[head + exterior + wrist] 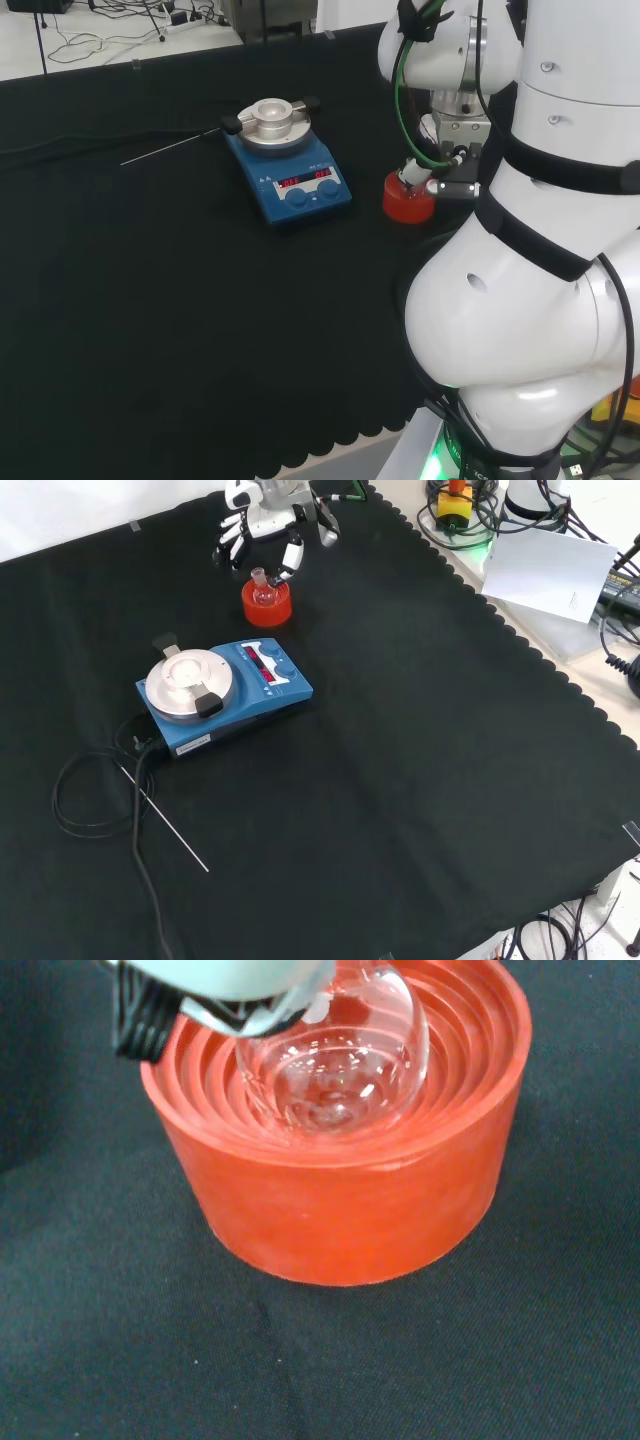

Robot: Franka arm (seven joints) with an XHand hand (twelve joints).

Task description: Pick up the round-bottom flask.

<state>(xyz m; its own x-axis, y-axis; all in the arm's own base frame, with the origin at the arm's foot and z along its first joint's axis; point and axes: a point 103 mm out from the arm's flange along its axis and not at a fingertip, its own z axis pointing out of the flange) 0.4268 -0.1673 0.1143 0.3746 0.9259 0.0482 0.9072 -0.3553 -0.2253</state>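
Up top in front view: hand [262, 525] hangs over round-bottom flask [262, 589], fingers spread, nothing gripped yet. Flask sits neck-up in red ribbed stand [267, 608] so it won't roll, right behind blue hotplate stirrer [222, 693]. Reckon grab comes next.

Stirrer plate [225, 695] near stand [267, 604]; elsewhere a thin metal rod and black cable on cloth [420, 760]

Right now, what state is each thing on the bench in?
Round-bottom flask: seated upright in its stand, not lifted.
Red ribbed stand: on the cloth, holding the flask.
Hand: above the flask, fingers spread either side of its neck.
Hotplate stirrer: display lit, round metal holder on top plate.
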